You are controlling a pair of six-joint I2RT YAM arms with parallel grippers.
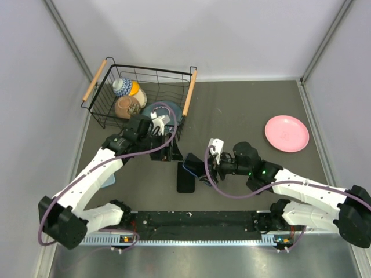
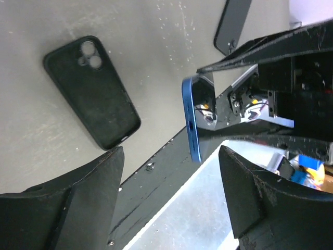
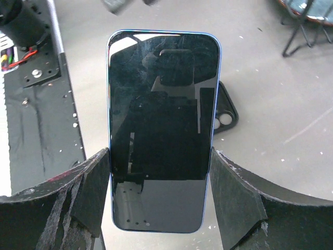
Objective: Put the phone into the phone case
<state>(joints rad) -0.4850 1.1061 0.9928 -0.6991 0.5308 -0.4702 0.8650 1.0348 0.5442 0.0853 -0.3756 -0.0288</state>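
The right pincer (image 3: pixel 161 174) is closed on the phone (image 3: pixel 161 104). The lower part of the blue-edged handset is clamped between the two fingers, one pressed against each long side. The dark screen is turned toward the wrist camera, and most of the phone's length projects beyond the fingertips. In the left wrist view the phone is seen edge-on, with its blue rim showing, and it is held clear of the worktop (image 1: pixel 243 110).

The phone case (image 2: pixel 93 96) is lying flat on the worktop just beside and below the held phone. The case is black and its camera cut-outs are visible. In the right wrist view only one corner of the case shows, past the phone's right edge. In the top view the case is seen nearer the arm bases than the phone, partly overlapped by it.

The left pincer (image 2: pixel 171 156) is held open with nothing between its fingers. It is pointed toward the phone and the case from the other side.

Farther out, a wire basket (image 1: pixel 107 107) holding bowls is placed at the far left of the worktop. A pink plate (image 1: pixel 286 133) is set well apart on the right.
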